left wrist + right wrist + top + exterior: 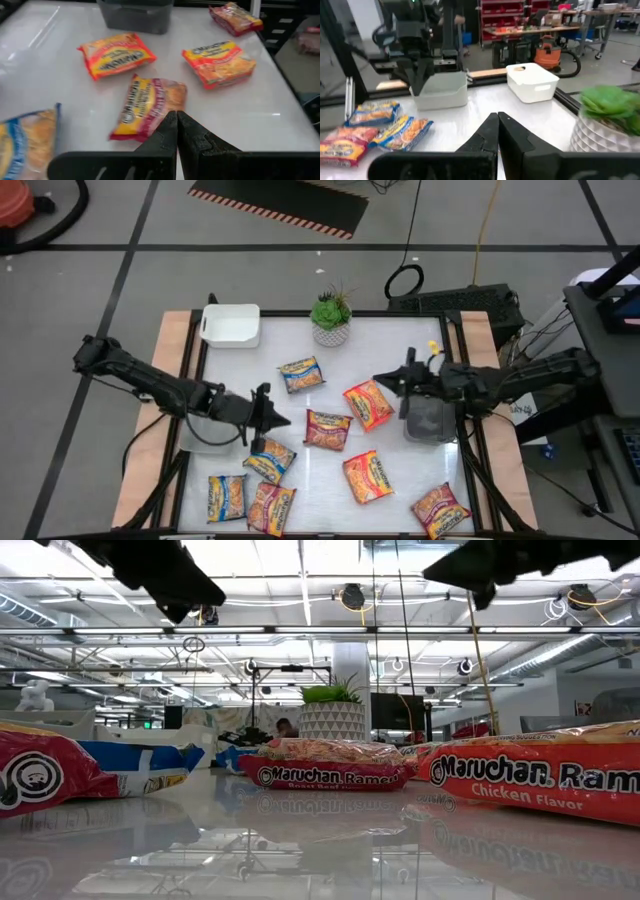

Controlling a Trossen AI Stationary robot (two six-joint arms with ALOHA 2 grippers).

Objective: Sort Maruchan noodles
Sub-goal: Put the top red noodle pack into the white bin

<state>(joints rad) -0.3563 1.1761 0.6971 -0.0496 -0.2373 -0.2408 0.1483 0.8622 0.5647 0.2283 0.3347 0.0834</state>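
The white glossy surface [390, 370] fills the middle of the high view. On it lie crinkly plastic Maruchan noodle packets. A blue-and-yellow packet [300, 374] sits just above centre, with an orange-red packet [369, 403] to its lower right. A dark red packet [328, 429] lies at centre, and another orange-red packet [367, 476] sits below it. A further dark red packet [440, 509] lies at the lower right edge. At the lower left a cluster gathers: a blue-and-yellow packet [269, 460], a second blue-and-yellow one [226, 497] and a reddish packet [271, 507], close together and seemingly overlapping, though that is hard to settle from above.

The left claw [284, 420] hangs left of centre, its fingers pressed together and holding nothing, its tip pointing toward the dark red packet. In the left wrist view those closed fingers [172, 132] hover over the near end of that packet [145, 106].

The right claw [380, 381] is right of centre, fingers likewise together and empty, just above the upper orange-red packet. A grey plastic tray [430, 420] stands under the right arm, and another grey tray [205, 425] under the left arm. A white rectangular tray [231, 325] sits at the upper left corner of the surface, beside a green potted plant in a white faceted pot [331, 315].
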